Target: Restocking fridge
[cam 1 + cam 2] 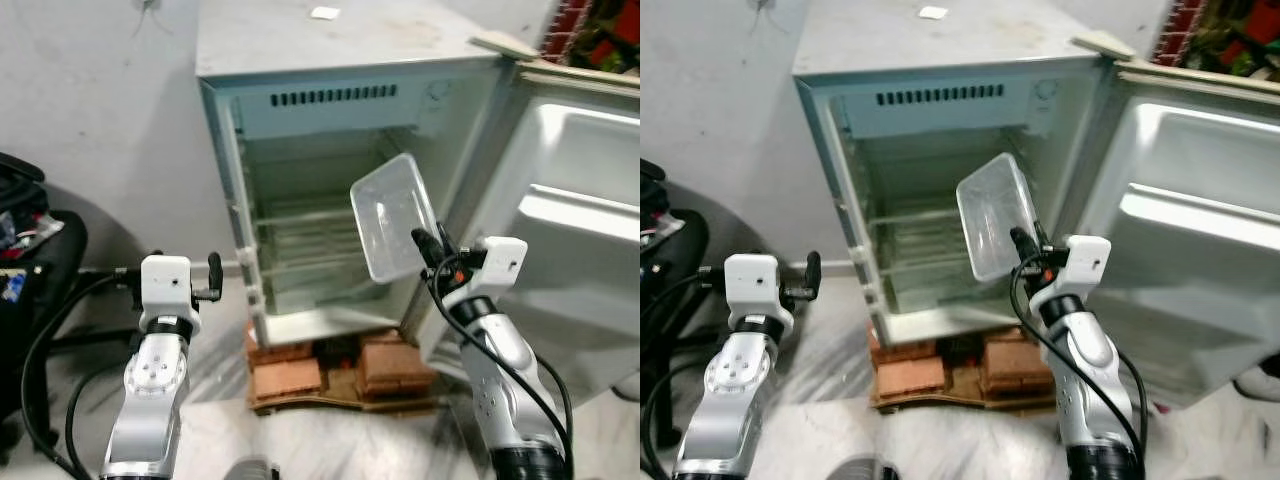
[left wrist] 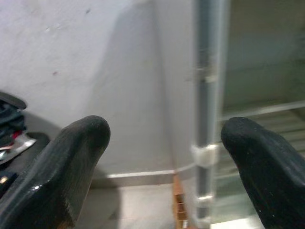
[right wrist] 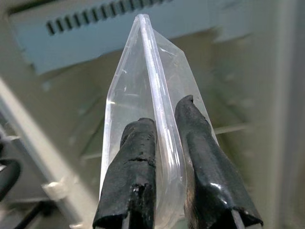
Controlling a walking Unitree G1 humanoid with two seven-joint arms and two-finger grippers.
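Against a grey wall on the left lies a heap of dark gear (image 1: 25, 230) with black cables trailing to the floor. Just right of it the robot's left pincer (image 1: 205, 280) is raised beside the fridge's outer left wall, its two black fingers (image 2: 71, 162) spread apart with nothing between them. In the middle stands a small pale fridge (image 1: 300, 60), its bare interior showing wire shelves (image 1: 300, 235) with nothing on them, the whole cabinet propped on a stack of reddish bricks (image 1: 320, 372) over the floor. To the right of centre, the right pincer (image 1: 432, 246) is pressed together on one rim of a clear plastic container (image 1: 392, 215), which is held up in the air, tilted with its open side facing outward, in front of the right part of the fridge opening and not yet past the door frame. Farthest right, the fridge door (image 1: 570, 200) hangs wide open, its inner liner white. The step in hand looks to be carrying the container to a shelf. The next move likely calls for reaching forward into the cavity, levelling the container so it sits flat on a wire shelf, keeping clear of the right-hand frame, and only then letting go.
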